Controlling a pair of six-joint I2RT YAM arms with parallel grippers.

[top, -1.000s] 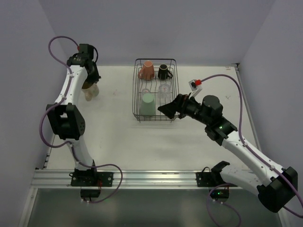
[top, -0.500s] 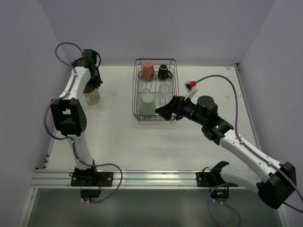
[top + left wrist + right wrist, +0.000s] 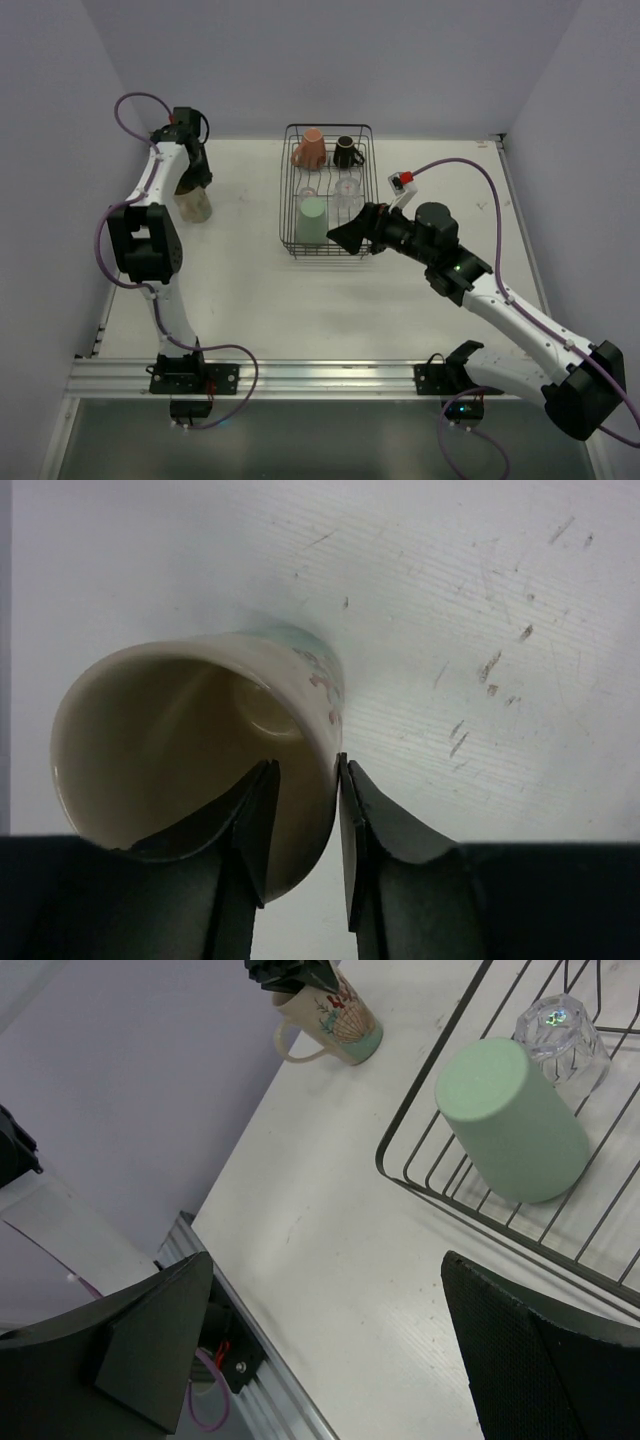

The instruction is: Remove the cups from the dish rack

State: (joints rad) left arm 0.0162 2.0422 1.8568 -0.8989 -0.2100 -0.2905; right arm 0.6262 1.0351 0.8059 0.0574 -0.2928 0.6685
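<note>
My left gripper (image 3: pixel 190 180) (image 3: pixel 306 763) is opening at the wall of the cream cup (image 3: pixel 194 206) (image 3: pixel 180 740), one finger inside and one outside; the cup stands upright at the table's far left. The dish rack (image 3: pixel 283 190) holds the salmon-pink mug (image 3: pixel 310 150), the black mug (image 3: pixel 347 152), two clear glasses (image 3: pixel 348 188) and the mint-green tumbler (image 3: pixel 312 220), which stands upside down. My right gripper (image 3: pixel 350 235) (image 3: pixel 340 1360) is open and empty at the rack's front right corner. The right wrist view shows the mint tumbler (image 3: pixel 515 1120), one glass (image 3: pixel 560 1030), rack wire (image 3: pixel 420 1180) and the cream cup (image 3: pixel 335 1020).
Purple walls close the table on the left, back and right. An aluminium rail (image 3: pixel 300 375) runs along the near edge. A red-and-white connector (image 3: pixel 405 180) on the right arm's purple cable hangs beside the rack's right side.
My left gripper has come down at the cream cup and begun to open. My right gripper barely moved, then held still.
</note>
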